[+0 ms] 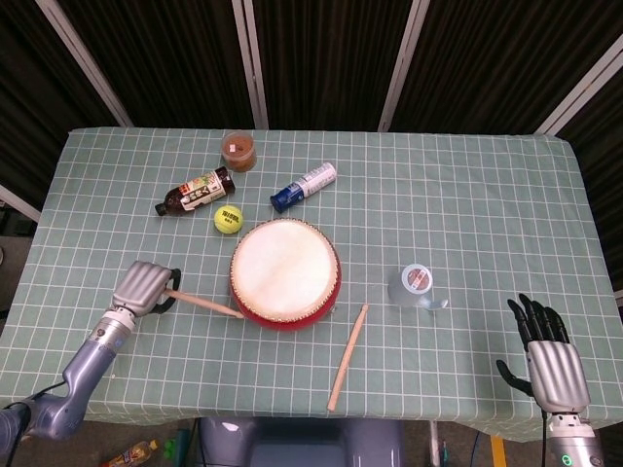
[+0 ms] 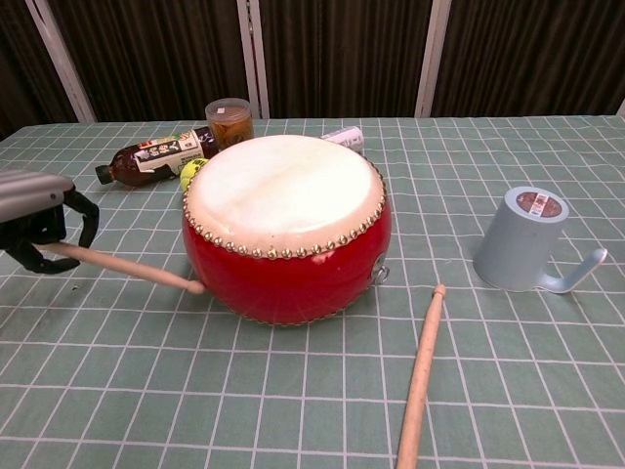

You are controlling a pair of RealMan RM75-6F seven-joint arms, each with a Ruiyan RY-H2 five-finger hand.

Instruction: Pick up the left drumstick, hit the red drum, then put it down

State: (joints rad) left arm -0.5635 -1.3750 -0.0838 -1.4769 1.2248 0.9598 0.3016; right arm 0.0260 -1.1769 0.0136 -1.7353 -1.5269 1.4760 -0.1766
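Note:
The red drum (image 1: 285, 273) (image 2: 286, 227) with a white skin stands mid-table. My left hand (image 1: 142, 288) (image 2: 34, 220) grips the butt of the left drumstick (image 1: 206, 306) (image 2: 125, 267), which is lifted off the cloth with its tip close to the drum's left side. A second drumstick (image 1: 348, 357) (image 2: 421, 358) lies on the cloth to the right of the drum. My right hand (image 1: 545, 355) hangs at the table's front right edge with its fingers spread and nothing in it.
A pale blue mug (image 1: 415, 287) (image 2: 524, 241) lies upside down right of the drum. Behind the drum are a brown bottle (image 1: 195, 192), a tennis ball (image 1: 228, 218), a blue and white bottle (image 1: 303, 185) and a lidded jar (image 1: 238, 150).

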